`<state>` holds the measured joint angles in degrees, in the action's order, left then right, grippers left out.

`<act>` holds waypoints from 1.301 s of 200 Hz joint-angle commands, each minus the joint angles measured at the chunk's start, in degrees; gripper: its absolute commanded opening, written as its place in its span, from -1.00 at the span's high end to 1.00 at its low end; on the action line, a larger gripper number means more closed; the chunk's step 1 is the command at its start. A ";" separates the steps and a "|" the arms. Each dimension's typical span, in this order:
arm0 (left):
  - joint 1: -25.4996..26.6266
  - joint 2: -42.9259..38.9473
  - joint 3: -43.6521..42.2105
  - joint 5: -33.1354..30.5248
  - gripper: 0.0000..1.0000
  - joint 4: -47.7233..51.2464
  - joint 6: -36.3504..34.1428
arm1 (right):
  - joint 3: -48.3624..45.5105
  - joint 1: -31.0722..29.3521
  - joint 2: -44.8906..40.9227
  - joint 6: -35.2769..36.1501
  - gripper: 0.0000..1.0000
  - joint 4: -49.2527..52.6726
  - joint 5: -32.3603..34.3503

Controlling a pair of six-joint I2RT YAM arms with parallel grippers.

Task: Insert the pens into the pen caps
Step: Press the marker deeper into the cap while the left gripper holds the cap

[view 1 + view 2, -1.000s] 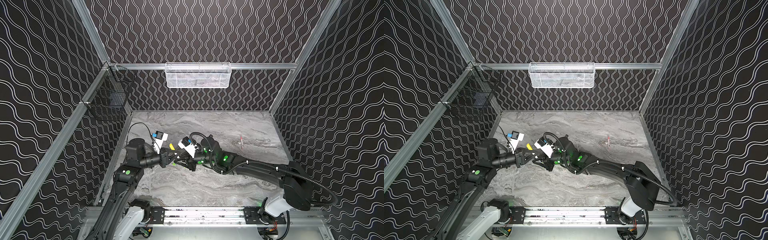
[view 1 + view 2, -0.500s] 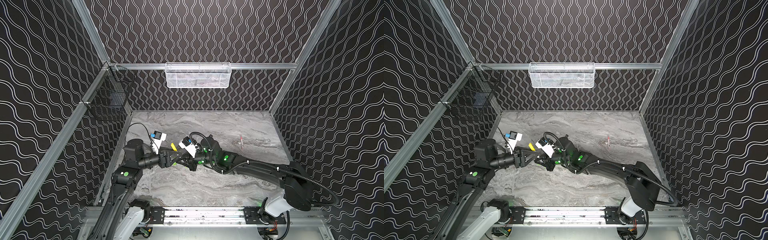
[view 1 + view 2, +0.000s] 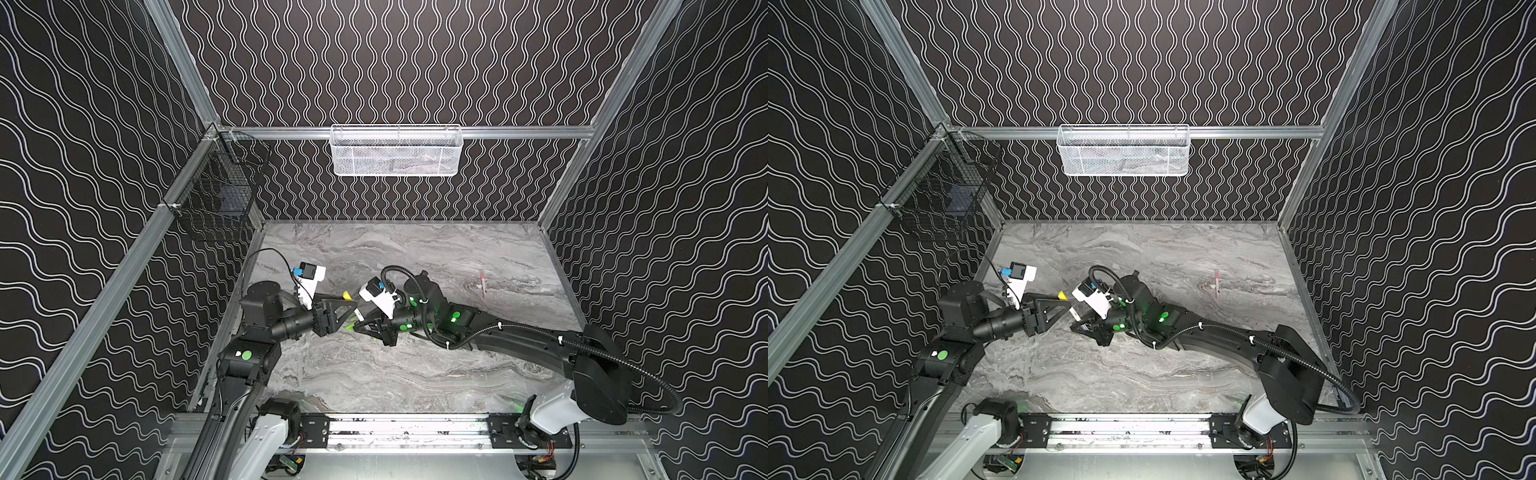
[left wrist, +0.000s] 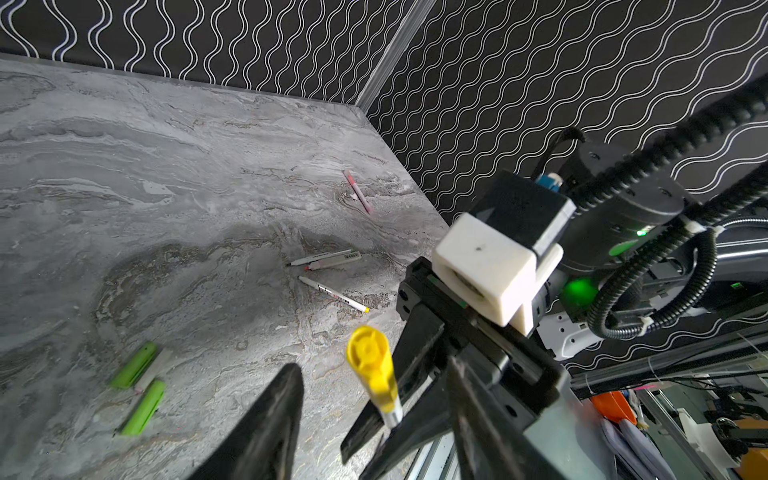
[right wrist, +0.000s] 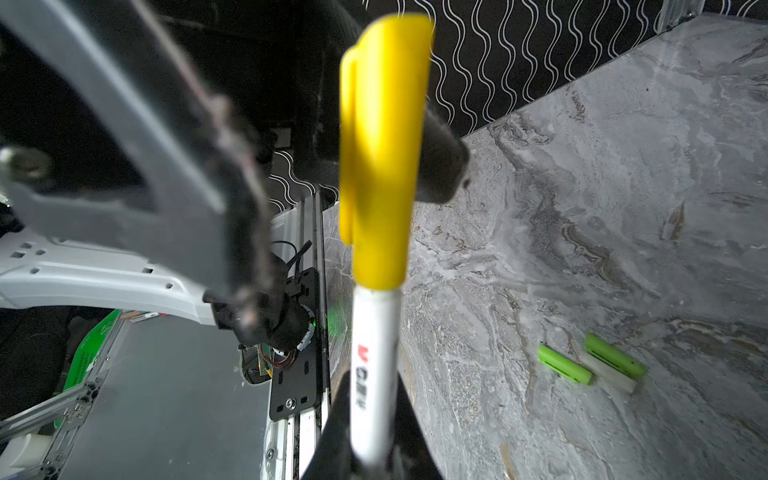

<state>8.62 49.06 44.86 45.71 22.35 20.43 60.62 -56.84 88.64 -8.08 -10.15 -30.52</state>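
Right gripper: clamped on the white barrel of the held pen, low on the barrel. The yellow cap is seated on the end away from the grip. In both top views the capped pen sits left of frame centre. Its long axis runs steeply up the frame with a slight lean left, capped end uppermost.

Left gripper: jaws apart, straddling the yellow cap. There is a clear gap between the cap and one finger. Cannot tell whether the opposite finger touches the cap.

Loose on the table:
- First green cap, second green cap and pale pink cap lie flat with roughly parallel axes. The pink one lies against the first green one.
- Pen A and pen B are uncapped and lie side by side, touching, with parallel axes and tips toward the same side.
- Pen C has a yellow end and lies near A and B, angled across their line.
- Pink pen lies well apart from the rest, right of centre in both top views, with its long axis nearly up-down the frame.
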 commanded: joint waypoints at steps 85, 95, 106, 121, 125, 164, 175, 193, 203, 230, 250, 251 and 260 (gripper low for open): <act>-0.19 1.06 -0.58 2.56 1.00 -3.79 -0.07 | -0.49 -0.51 -1.44 1.35 1.00 -1.39 -0.68; -0.19 1.12 -0.63 2.78 1.00 -3.81 -0.17 | -0.34 -0.50 -1.72 1.31 1.00 -1.45 -0.55; -0.19 1.07 -0.66 3.04 1.00 -3.97 -0.16 | -0.20 -0.55 -1.91 1.31 1.00 -1.62 -0.29; -0.19 1.06 -0.87 3.37 1.00 -4.14 -0.17 | 0.21 -0.55 -2.22 1.24 1.00 -1.64 0.59; -0.19 1.05 -0.91 3.44 1.00 -4.17 -0.16 | 0.24 -0.51 -2.36 1.12 1.00 -1.77 1.08; -0.19 1.44 -1.22 5.09 1.00 -4.58 -0.27 | -0.43 -0.54 -4.91 -0.05 1.00 -6.87 3.47; -0.26 1.48 -1.31 5.36 1.00 -4.78 -0.30 | 0.10 -0.52 -5.39 0.20 1.00 -7.51 4.31; -0.19 1.69 -1.58 5.74 1.00 -5.28 -0.01 | 2.64 -0.47 -5.22 1.30 1.00 -7.61 4.83; -0.23 1.80 -1.59 6.00 1.00 -5.46 0.06 | 4.95 -0.45 -4.57 2.27 1.00 -6.61 4.82; -0.25 2.07 -1.71 6.28 1.00 -5.26 0.07 | 11.76 -0.47 -1.97 3.93 1.00 -5.40 4.04; -0.22 1.83 -1.84 6.24 1.00 -5.09 0.09 | 15.54 -0.47 -0.35 4.43 1.00 -5.48 4.20; -0.16 1.83 -1.86 6.28 1.00 -5.11 0.07 | 15.69 -0.47 -0.24 4.50 1.00 -5.49 4.18; -0.16 1.83 -1.93 6.30 1.00 -5.25 0.08 | 16.89 -0.47 0.10 4.86 1.00 -5.34 3.91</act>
<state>8.25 50.35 43.90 50.57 6.52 22.63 72.40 -57.39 88.51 -4.78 0.75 -25.54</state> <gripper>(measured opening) 0.108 0.125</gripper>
